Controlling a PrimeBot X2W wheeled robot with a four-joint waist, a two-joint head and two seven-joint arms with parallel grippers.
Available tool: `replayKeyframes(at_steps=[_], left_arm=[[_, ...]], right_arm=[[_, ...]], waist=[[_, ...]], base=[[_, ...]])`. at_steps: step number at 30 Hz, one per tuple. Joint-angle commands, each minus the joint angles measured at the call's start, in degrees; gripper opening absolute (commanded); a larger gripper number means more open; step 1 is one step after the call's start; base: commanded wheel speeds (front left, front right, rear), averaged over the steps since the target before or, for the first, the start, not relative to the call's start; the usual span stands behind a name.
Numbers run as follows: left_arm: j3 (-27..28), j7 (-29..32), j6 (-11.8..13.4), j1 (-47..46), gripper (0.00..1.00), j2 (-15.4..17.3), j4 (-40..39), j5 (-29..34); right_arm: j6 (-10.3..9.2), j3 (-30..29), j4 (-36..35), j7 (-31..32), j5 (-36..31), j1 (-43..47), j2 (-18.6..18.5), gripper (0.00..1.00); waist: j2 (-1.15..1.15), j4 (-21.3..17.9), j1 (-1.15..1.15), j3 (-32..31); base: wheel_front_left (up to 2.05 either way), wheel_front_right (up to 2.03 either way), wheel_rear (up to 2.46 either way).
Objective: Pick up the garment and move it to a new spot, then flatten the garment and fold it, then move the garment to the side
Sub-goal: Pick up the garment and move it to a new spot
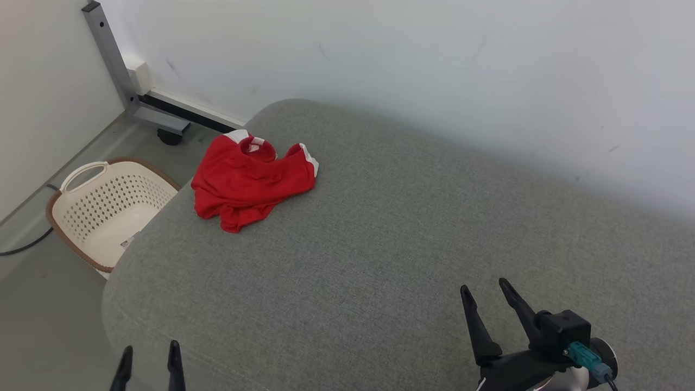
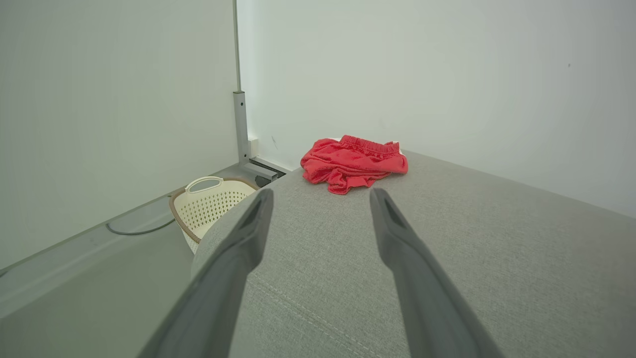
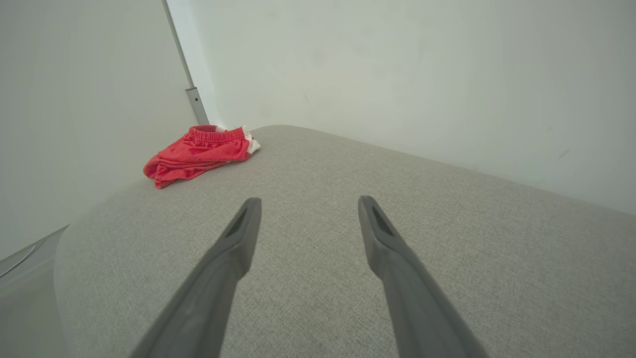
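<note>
The left gripper [image 1: 151, 353] is at the near left edge of the grey fabric surface [image 1: 380, 244]. Its two dark fingers stand wide apart and there is nothing between them. The right gripper [image 1: 485, 288] is over the near right part of the same surface, also spread wide and carrying nothing.

The garment [image 1: 250, 182] is well apart from both. It is red with white trim and an elastic waistband, and it lies crumpled near the far left corner of the surface, close to the left edge.

In the left wrist view, the garment [image 2: 353, 161] is ahead of the left gripper [image 2: 322, 194], beyond its fingertips and a little to the right. In the right wrist view, the garment [image 3: 196, 154] is far ahead of the right gripper [image 3: 309, 201] and to its left.

On the floor just beside the left edge stands a cream perforated basket [image 1: 117, 203]. Behind it, a grey metal frame [image 1: 117, 70] stands at the wall.
</note>
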Motion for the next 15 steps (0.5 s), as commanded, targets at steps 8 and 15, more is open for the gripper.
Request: replayKeyframes(at_steps=[8, 15], left_arm=[[-3.4, 4.3, -1.5, -10.4, 1.00, 2.0, 9.3, -3.6], [-6.0, 8.5, -2.0, -25.8, 1.00, 5.1, 24.2, -8.4]], right_arm=[[-0.14, 0.1, -1.9, 1.0, -0.9, 0.3, -0.1, 1.00], [-0.13, 1.1, -7.8, 5.0, -4.3, 1.0, 0.0, 1.00]], waist=[[0.00, -0.4, 0.00, 1.7], [0.00, -3.4, 0.00, 6.6]], base=[[0.00, 0.00, 0.00], [0.00, 0.00, 0.00]])
